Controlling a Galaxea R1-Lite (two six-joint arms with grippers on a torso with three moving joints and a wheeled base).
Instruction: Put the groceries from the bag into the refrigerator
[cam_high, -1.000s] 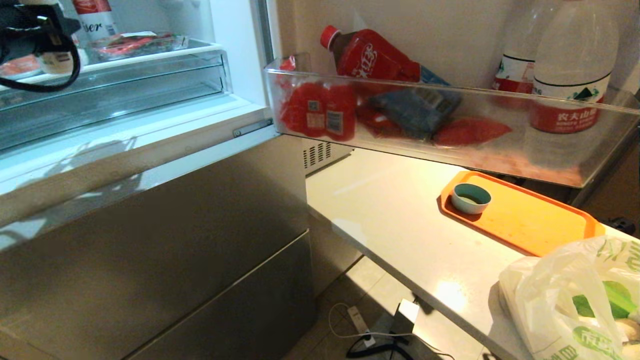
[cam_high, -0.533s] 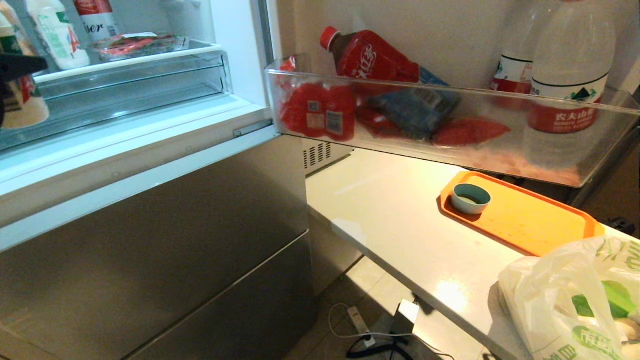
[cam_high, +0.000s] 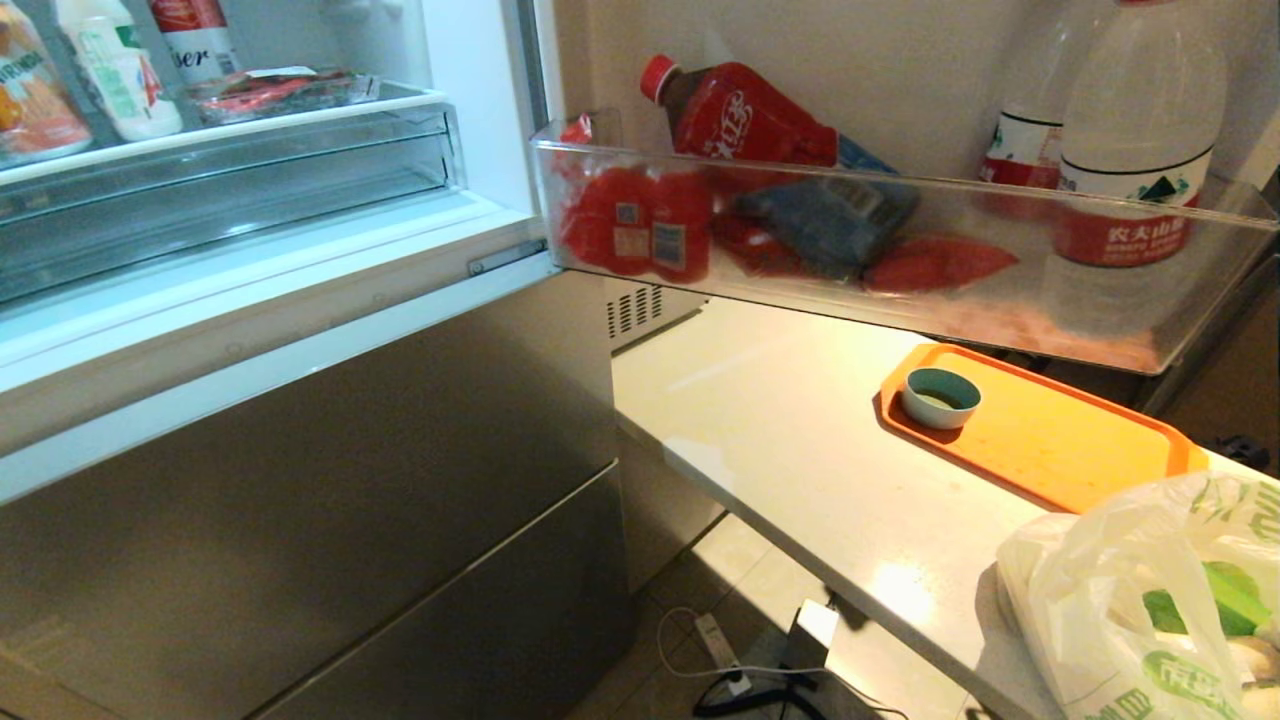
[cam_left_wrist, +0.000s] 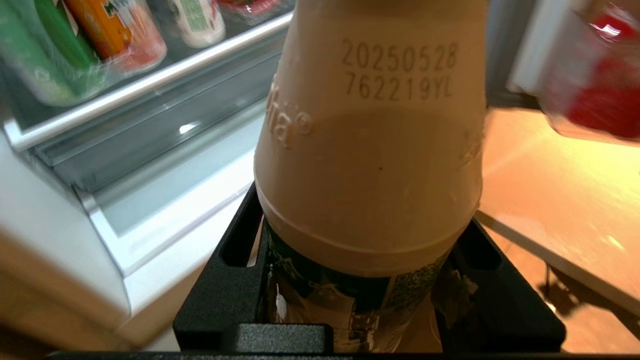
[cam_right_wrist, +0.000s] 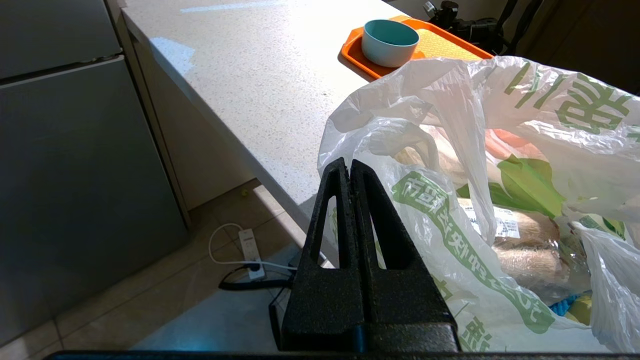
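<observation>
Kitchen corner: pale speckled worktop (cam_high: 780, 430) running beside tall grey-steel refrigerator (cam_high: 300, 420), upper door swung open above it. Left tool (cam_left_wrist: 357, 295) outside the head view, visible only from its own wrist: black jaws clamped on either side of pale plastic bottle (cam_left_wrist: 370, 165) with dark green label, label end nearest the wrist, stamped date code further out. Beyond the bottle, clear refrigerator shelf (cam_left_wrist: 150, 85) with white front rail, already carrying green and orange drinks (cam_left_wrist: 115, 30); bottle not yet on it, apparently just short of the opening. Right tool (cam_right_wrist: 351, 170) pinched shut on nothing, parked low just beside crinkly white plastic bag (cam_right_wrist: 450, 150) with green characters, resting at the worktop's near edge and holding the remaining groceries (cam_right_wrist: 525, 240), beige lumps and something green among them. Further along, orange plastic tray (cam_high: 1050, 430) with small teal bowl (cam_high: 941, 397). Likely step: carrying the bottle in to the shelf. Best done with grip kept firm, bottle brought upright over a free gap, clear of rail and neighbouring drinks, lowered to full contact, and only then released. Probable hazards: toppling the drinks, or clipping the clear door bin (cam_high: 900, 300) of red packs.
</observation>
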